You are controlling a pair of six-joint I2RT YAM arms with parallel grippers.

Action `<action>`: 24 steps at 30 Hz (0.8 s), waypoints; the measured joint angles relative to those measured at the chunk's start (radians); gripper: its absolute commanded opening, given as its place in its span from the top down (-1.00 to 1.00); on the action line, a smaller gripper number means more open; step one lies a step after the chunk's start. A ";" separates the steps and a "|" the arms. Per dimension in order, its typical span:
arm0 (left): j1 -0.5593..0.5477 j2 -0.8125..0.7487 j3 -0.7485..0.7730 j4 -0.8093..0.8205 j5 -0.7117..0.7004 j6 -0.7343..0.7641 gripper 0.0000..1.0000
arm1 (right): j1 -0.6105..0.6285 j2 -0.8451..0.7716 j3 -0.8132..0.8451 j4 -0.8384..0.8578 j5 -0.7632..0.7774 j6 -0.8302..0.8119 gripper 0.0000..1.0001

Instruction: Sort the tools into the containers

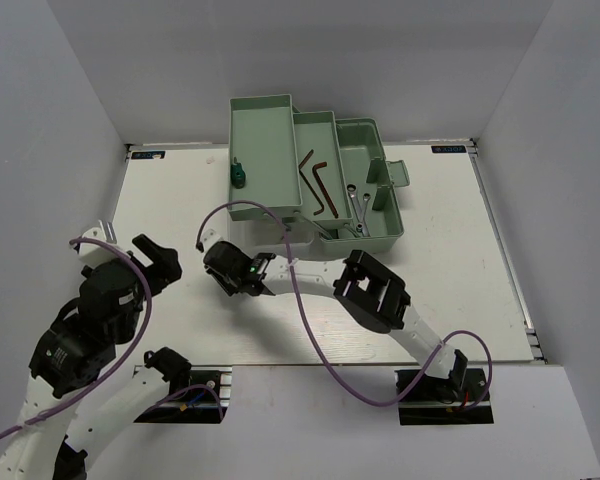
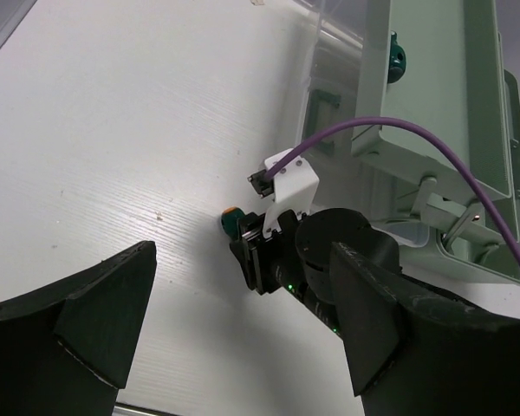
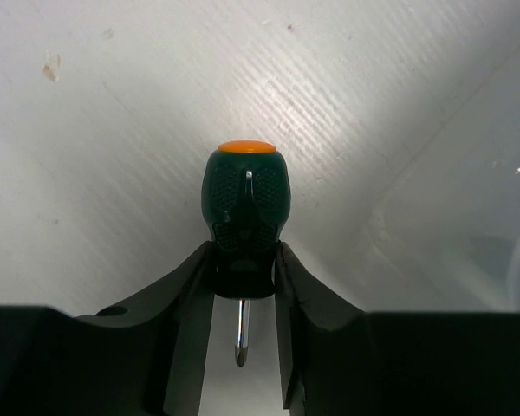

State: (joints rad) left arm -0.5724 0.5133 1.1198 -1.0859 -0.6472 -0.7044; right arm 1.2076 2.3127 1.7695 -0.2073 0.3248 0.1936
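Observation:
My right gripper point(image 1: 223, 268) is shut on a stubby green-handled screwdriver point(image 3: 244, 208) with an orange cap, low over the table in front of the toolbox. Its fingers clamp the handle's base and the shaft points back between them. It also shows in the left wrist view point(image 2: 230, 221). The pale green toolbox point(image 1: 263, 100) stands open at the back. Its left tray holds a second green screwdriver point(image 1: 238, 174), the middle tray holds dark hex keys point(image 1: 320, 180), and the lower box holds silver wrenches point(image 1: 358, 203). My left gripper point(image 1: 155, 262) is open and empty at the left.
The purple cable point(image 1: 310, 320) of the right arm loops over the table in front of the toolbox. The translucent lid point(image 3: 468, 225) lies close to the right of the held screwdriver. White walls enclose the table on three sides.

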 measured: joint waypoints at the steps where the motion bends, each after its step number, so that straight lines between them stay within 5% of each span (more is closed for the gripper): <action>1: 0.000 0.000 0.000 -0.006 0.000 -0.003 -0.82 | -0.002 -0.006 -0.008 -0.001 -0.011 0.002 1.00; 7: 0.000 -0.021 -0.001 -0.066 -0.032 -0.070 -0.82 | -0.008 -0.113 -0.083 -0.121 -0.260 -0.052 1.00; 15: -0.003 -0.040 -0.145 -0.144 -0.072 -0.234 -0.84 | -0.003 -0.352 -0.051 -0.404 -0.706 -0.391 1.00; 18: -0.004 -0.051 -0.187 -0.158 -0.072 -0.264 -0.84 | 0.002 -0.442 -0.010 -0.473 -0.686 -0.481 1.00; 24: -0.004 -0.056 -0.256 -0.108 -0.047 -0.298 -0.84 | -0.034 -0.548 0.060 -0.470 -0.399 -0.551 1.00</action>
State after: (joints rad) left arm -0.5762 0.4568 0.8639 -1.1942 -0.6941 -1.0023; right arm 1.1736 1.7649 1.8294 -0.6773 -0.0738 -0.3573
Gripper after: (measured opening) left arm 0.919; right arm 0.359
